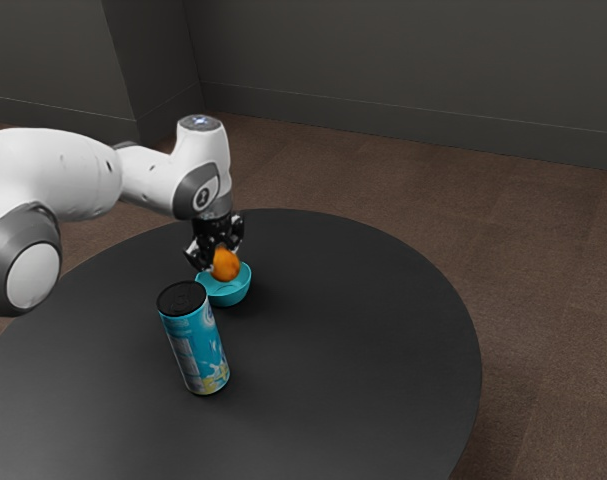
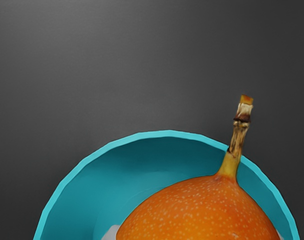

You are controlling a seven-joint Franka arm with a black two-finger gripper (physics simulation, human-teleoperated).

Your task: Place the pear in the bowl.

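Gripper [image 1: 223, 261] is closed on the pear [image 1: 226, 265], gripped from 2 sides by the body, stem [image 2: 238, 135] left clear of the grip; sensible hold, the rounded flanks give the fingers something to bear on and the stem is no use for lifting; bowl [image 1: 225, 298] sits well inside the table's [image 1: 343, 330] far edge, so the gripper can come straight down on it; can [image 1: 197, 345] stands on the side of the bowl away from that edge, apart from the gripper, but worth watching on the way out; pear is directly under the gripper, between its fingertips, over the bowl's opening, stem reaching across the rim; looks like the last step; likely needs a small drop then release; risk is the stem catching the rim and rolling the pear
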